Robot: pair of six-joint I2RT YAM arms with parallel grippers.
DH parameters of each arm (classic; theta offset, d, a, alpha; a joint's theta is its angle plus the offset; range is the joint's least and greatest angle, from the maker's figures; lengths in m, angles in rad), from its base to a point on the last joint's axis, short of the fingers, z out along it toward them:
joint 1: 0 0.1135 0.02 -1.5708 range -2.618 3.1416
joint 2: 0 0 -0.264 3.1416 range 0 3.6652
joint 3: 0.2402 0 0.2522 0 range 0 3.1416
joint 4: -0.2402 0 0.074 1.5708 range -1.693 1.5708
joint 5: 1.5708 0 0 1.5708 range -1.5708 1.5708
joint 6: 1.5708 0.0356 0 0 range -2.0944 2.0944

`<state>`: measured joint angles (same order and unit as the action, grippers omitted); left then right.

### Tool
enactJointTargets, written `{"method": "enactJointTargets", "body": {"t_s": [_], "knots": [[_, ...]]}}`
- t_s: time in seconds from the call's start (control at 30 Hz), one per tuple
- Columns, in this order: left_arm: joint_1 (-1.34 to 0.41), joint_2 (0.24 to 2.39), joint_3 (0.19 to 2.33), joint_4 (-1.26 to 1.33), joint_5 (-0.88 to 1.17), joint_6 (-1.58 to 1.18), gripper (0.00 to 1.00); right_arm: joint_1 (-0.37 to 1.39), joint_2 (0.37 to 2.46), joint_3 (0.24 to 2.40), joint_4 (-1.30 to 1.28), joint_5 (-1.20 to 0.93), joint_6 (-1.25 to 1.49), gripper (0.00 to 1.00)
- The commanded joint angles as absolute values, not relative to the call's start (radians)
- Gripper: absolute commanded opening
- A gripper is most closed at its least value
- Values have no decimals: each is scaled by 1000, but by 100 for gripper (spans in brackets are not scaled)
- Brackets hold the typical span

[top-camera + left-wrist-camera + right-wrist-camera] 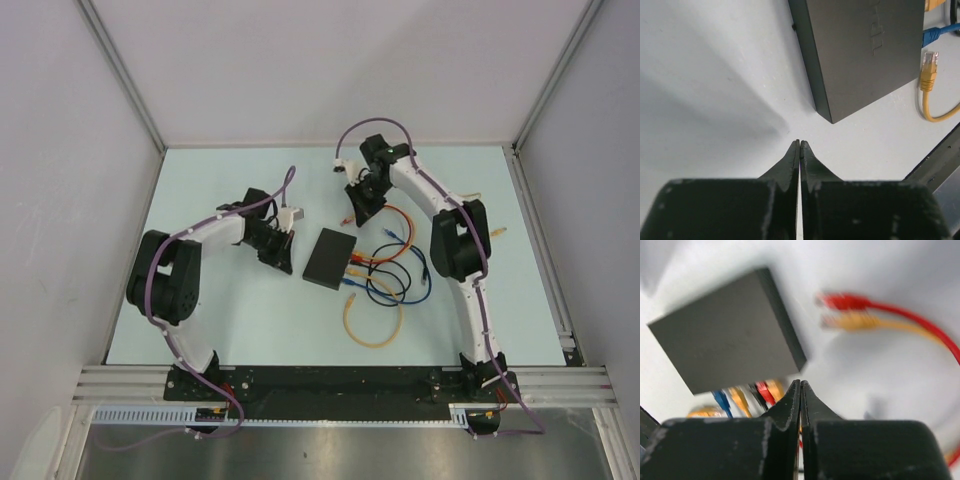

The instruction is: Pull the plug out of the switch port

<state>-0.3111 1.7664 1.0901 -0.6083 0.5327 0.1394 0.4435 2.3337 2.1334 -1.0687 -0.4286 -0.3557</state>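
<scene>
Bolted at the near edge, the left arm [165,280] and right arm [460,250] bend inward over the pale counter [230,330] toward the switch [331,258], a flat black box lying askew between them. Just left of the switch sits the left tool [282,258]; the right tool [352,212] is beyond its far corner. A tangle of coloured cables [392,285] spreads on the switch's right. From the left wrist, the left tool [800,145] shows its jaws pressed together with nothing between them, their tips just short of the switch [860,50] corner; a loose yellow plug [929,67] lies on the counter beside the switch. From the right wrist, blurred, the right tool [800,385] is likewise closed and empty, just beyond the switch [725,340], whose right face carries a row of plugs [747,396]. A red plug [842,301] and an orange plug [845,320] lie apart from the switch.
</scene>
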Motion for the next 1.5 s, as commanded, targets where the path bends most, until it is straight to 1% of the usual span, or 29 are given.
{"method": "enactJointTargets", "body": {"t_s": [0.0, 0.1, 0.23, 0.37, 0.53, 0.73, 1.07, 1.23, 1.3, 1.33, 1.4, 1.43, 1.47], "knots": [[-308, 1776, 1161, -578, 557, 127, 0, 417, 2253, 2048, -1068, -338, -360, 0], [-308, 1819, 1196, -591, 571, 123, 1, 422, 2289, 2036, -1069, -284, -359, 0], [-313, 1845, 1221, -600, 591, 147, 1, 433, 2336, 2052, -1054, -285, -357, 0], [-324, 1862, 1230, -617, 597, 186, 1, 460, 2422, 2126, -1057, -249, -362, 0], [-357, 1849, 1183, -600, 629, 195, 1, 501, 2470, 2213, -1061, -288, -354, 0], [-390, 1847, 1184, -600, 591, 216, 1, 517, 2470, 2241, -1057, -299, -336, 0], [-393, 1838, 1180, -595, 612, 250, 2, 511, 2471, 2235, -1034, -344, -318, 0], [-391, 1806, 1169, -606, 591, 276, 2, 499, 2470, 2308, -1040, -348, -327, 0], [-380, 1760, 1172, -604, 577, 276, 3, 480, 2442, 2327, -1046, -373, -345, 0], [-367, 1740, 1169, -597, 574, 272, 7, 456, 2425, 2318, -1045, -392, -353, 1], [-357, 1682, 1166, -566, 563, 262, 13, 425, 2375, 2293, -1037, -460, -360, 8], [-356, 1666, 1169, -563, 552, 262, 17, 385, 2362, 2257, -1034, -489, -364, 20], [-356, 1657, 1184, -560, 558, 262, 19, 367, 2337, 2240, -1034, -518, -370, 28]]}}
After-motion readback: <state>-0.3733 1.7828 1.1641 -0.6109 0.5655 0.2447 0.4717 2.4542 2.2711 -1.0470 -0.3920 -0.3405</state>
